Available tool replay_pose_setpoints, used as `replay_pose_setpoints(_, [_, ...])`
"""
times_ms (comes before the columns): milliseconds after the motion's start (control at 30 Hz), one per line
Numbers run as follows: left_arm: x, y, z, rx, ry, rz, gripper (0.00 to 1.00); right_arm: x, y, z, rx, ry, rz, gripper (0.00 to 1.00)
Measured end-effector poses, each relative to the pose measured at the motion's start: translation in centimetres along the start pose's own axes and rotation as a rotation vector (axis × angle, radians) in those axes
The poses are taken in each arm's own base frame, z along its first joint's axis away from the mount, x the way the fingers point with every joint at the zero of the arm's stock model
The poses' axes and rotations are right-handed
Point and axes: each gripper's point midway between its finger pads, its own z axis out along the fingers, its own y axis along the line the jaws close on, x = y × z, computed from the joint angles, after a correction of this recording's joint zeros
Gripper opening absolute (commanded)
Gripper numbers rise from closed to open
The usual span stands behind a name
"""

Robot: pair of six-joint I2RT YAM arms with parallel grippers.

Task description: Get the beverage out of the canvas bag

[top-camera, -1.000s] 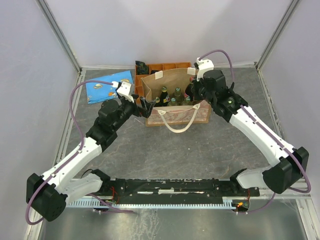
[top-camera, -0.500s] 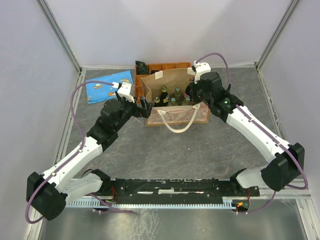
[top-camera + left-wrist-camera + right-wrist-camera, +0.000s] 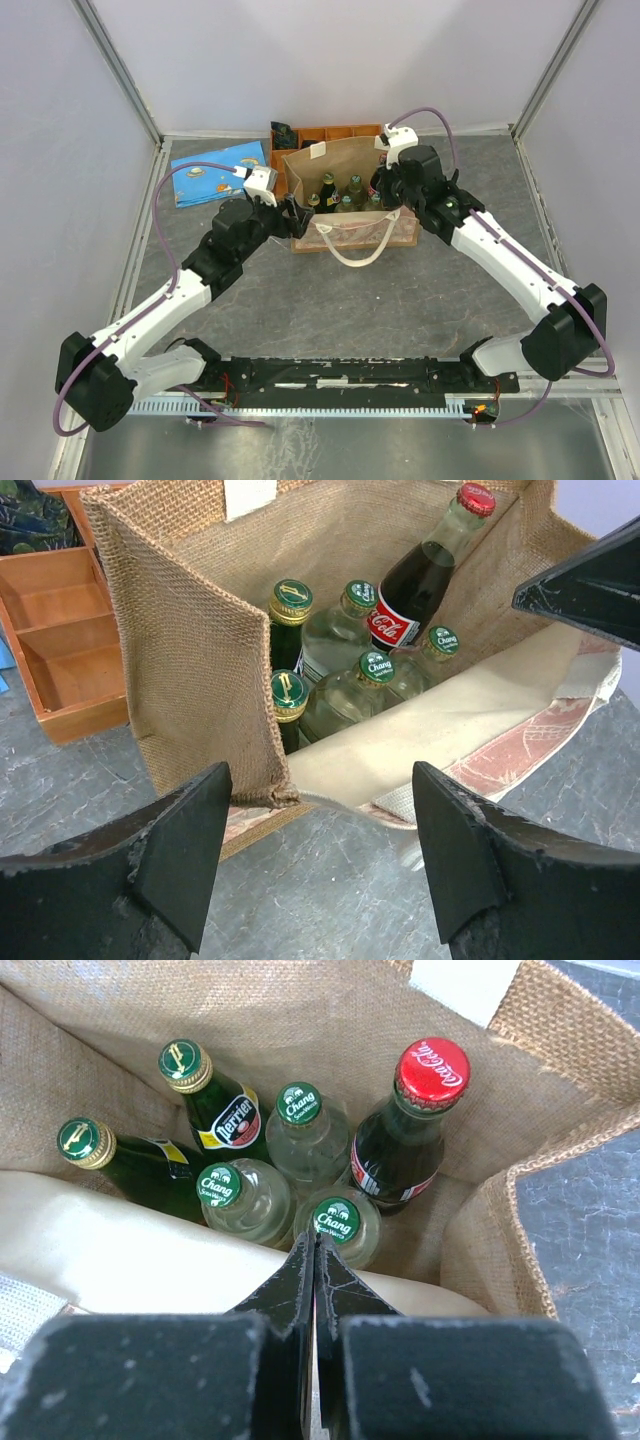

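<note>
The canvas bag (image 3: 345, 160) stands open at the back middle of the table, its near wall folded inward. It holds several bottles: a red-capped Coca-Cola bottle (image 3: 432, 1070), two green Perrier bottles (image 3: 185, 1065) and three clear Chang bottles (image 3: 337, 1219). My right gripper (image 3: 316, 1238) is shut, with nothing visible between the fingers. It hovers over the bag's right part, its tips just above a Chang cap. My left gripper (image 3: 318, 810) is open and empty, at the bag's left front corner (image 3: 260, 780). In the top view the left gripper (image 3: 290, 213) and right gripper (image 3: 383, 190) flank the bag.
An orange compartment tray (image 3: 335, 132) stands right behind the bag, with a dark packet (image 3: 283, 132) at its left end. It also shows in the left wrist view (image 3: 60, 670). A blue printed packet (image 3: 212, 170) lies at the back left. The bag's cream handle (image 3: 352, 250) loops toward me.
My left gripper has moved right, closer to the bag's left front corner. My right gripper has lowered slightly over the bag's opening. The bottles have not moved.
</note>
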Motion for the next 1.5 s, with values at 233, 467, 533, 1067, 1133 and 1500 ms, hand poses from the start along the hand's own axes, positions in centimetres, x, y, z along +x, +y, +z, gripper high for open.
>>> replay_pose_setpoints(233, [0.2,0.2,0.0,-0.03,0.001,-0.048,0.79,1.2,0.2,0.2,-0.014,0.028,-0.001,0.0])
replay_pose_setpoints(467, [1.6,1.2,0.1,-0.082,0.044,-0.072,0.67,1.4,0.4,0.4,-0.019,0.035,-0.003,0.0])
replay_pose_setpoints(533, [2.1,1.3,0.4,-0.085,0.058,-0.073,0.65,1.7,0.4,0.4,-0.021,0.041,-0.005,0.0])
replay_pose_setpoints(1067, [5.3,0.7,0.8,-0.045,0.148,-0.069,0.56,6.0,0.0,-0.7,-0.003,0.149,-0.005,0.0])
replay_pose_setpoints(1133, [5.6,0.8,0.8,-0.046,0.153,-0.069,0.56,6.0,-0.2,-1.1,0.005,0.149,0.001,0.0])
replay_pose_setpoints(1500, [6.7,1.0,0.7,-0.053,0.178,-0.066,0.36,6.9,-0.6,-1.4,0.043,0.178,0.045,0.37])
